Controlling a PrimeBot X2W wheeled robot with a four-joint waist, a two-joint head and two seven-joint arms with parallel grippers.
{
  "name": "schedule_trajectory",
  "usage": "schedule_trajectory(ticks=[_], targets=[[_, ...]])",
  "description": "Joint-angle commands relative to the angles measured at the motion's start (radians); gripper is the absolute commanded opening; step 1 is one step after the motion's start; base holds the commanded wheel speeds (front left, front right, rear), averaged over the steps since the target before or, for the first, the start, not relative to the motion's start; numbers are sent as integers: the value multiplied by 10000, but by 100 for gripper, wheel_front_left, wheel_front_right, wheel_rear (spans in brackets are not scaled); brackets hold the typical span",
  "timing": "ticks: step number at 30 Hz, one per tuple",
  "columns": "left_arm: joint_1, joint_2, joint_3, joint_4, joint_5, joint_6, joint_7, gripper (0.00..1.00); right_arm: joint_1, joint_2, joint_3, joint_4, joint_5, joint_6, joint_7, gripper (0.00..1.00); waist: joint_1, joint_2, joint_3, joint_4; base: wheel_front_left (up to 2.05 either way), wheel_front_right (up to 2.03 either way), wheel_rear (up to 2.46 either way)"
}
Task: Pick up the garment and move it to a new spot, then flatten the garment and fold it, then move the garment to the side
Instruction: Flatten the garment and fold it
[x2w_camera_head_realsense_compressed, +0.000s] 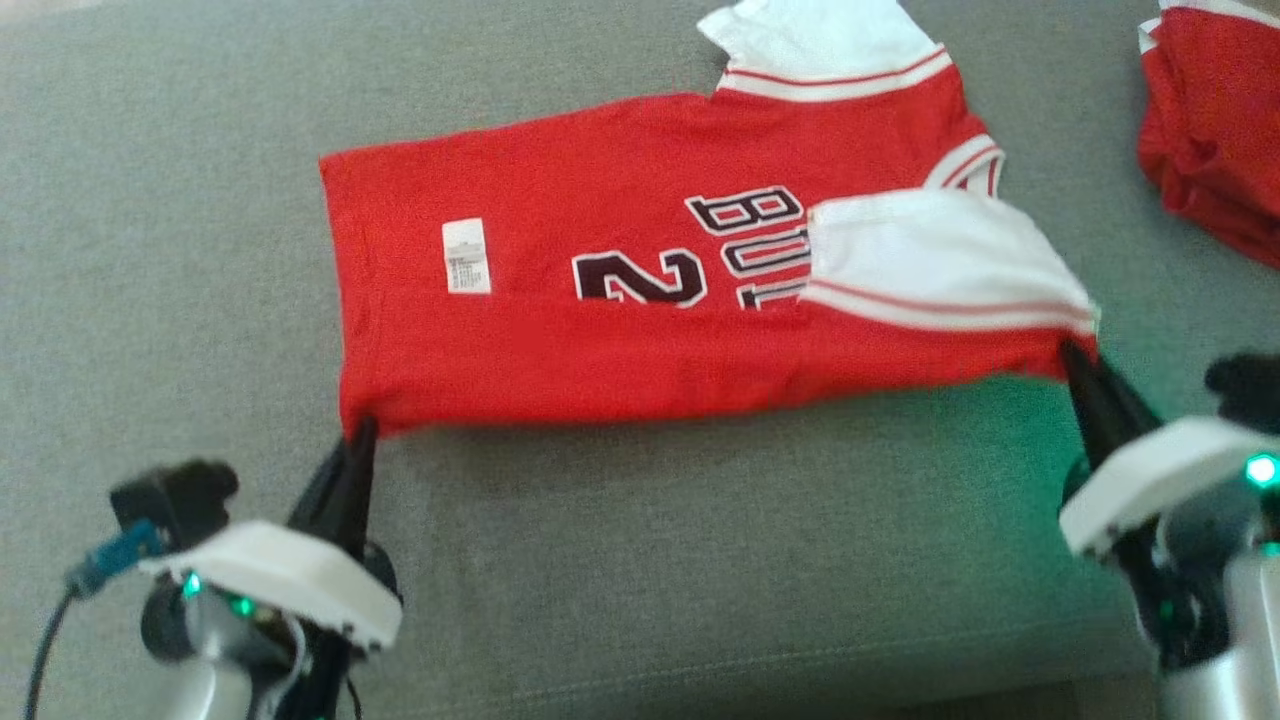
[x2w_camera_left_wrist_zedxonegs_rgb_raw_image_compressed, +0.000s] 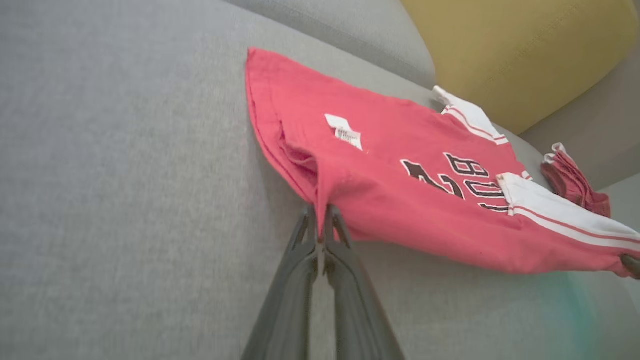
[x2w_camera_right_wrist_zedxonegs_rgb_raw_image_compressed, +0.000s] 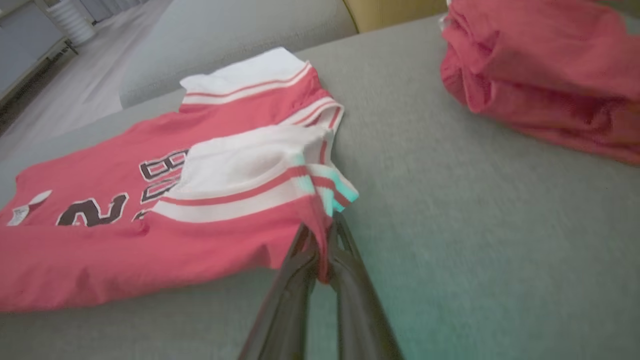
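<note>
Jersey (x2w_camera_head_realsense_compressed: 600, 340) gripped by left claw (x2w_camera_head_realsense_compressed: 360, 428) at hem corner, right claw (x2w_camera_head_realsense_compressed: 1075, 358) at shoulder; best carry both level, taut, toward back edge of sofa (x2w_camera_head_realsense_compressed: 700, 560).

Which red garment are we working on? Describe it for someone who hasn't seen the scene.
On the grey cushion, it is the jersey spread out in the middle, its near edge pinched by the left gripper and right gripper. Unlike the red heap bunched at the far right, it shows a black 2, black lettering and white sleeves.
</note>
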Motion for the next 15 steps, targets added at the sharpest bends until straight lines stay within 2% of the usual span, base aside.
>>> schedule_trajectory(ticks=[1, 10, 12, 13, 14, 15], targets=[[151, 166, 319, -484, -104, 133, 43, 0, 374, 19, 77, -693, -11, -9, 44, 0, 0, 0, 26, -24, 0, 0, 0], [886, -33, 259, -72, -238, 310, -123, 0, 1413, 575, -18, -982, -53, -9, -269, 0, 0, 0, 95, -242, 0, 0, 0], [863, -20, 279, 37, -220, 330, -158, 0, 1451, 642, -2, -866, -118, -9, -400, 35, 0, 0, 87, -296, 0, 0, 0], [835, 15, 311, 61, -192, 343, -186, 17, 1452, 665, 2, -812, -160, -9, -457, 69, 0, 0, 84, -318, 0, 0, 0], [804, 63, 359, 67, -163, 355, -223, 48, 1444, 686, 4, -764, -179, -9, -519, 97, 0, 0, 82, -339, 0, 0, 0], [773, 128, 420, 64, -122, 376, -263, 100, 1433, 703, 5, -726, -187, -9, -582, 100, 0, 0, 80, -359, 0, 0, 0]])
